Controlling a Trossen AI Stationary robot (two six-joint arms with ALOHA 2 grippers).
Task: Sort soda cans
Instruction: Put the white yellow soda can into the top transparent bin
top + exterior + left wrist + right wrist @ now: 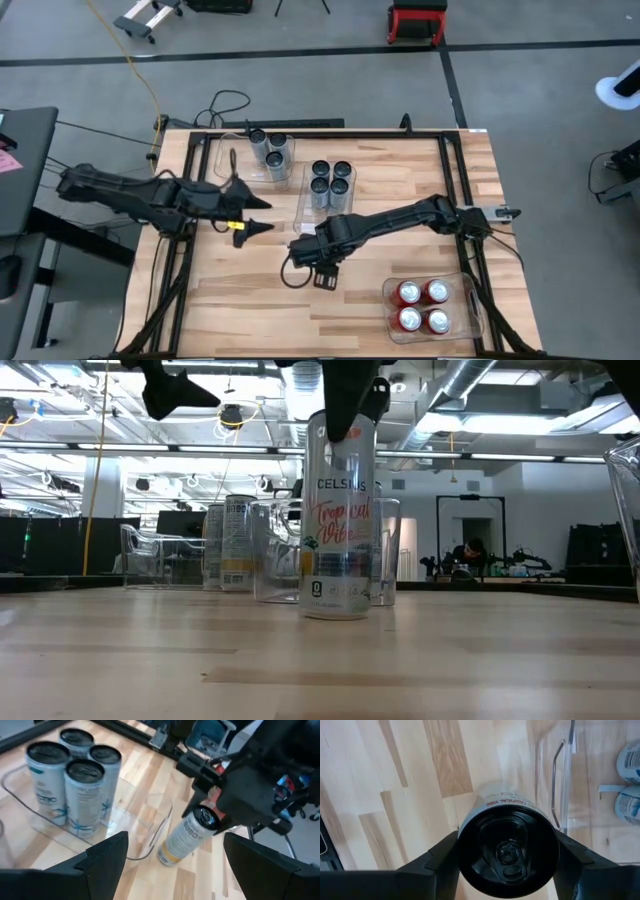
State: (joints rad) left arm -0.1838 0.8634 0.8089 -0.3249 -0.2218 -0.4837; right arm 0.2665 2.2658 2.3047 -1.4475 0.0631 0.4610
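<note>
A silver soda can with a dark top and a yellow band near its base stands upright near the table's middle. My right gripper points straight down over it and is opening around its upper end. The left wrist view shows the same can just beside a clear bin holding several pale cans with dark tops. My left gripper hovers open to the left of the can, pointing toward it, with nothing between its fingers. My right gripper has the can's upper end between its two fingers, one on each side just under the rim. The fingers come from above, pointing down. The can stays upright, and in the low view its base meets the table top.
A clear bin at the far left holds three silver cans. The middle bin holds several cans. A bin at the near right holds several red cans. Black frame rails run along the table's sides. Bare wood lies near left.
</note>
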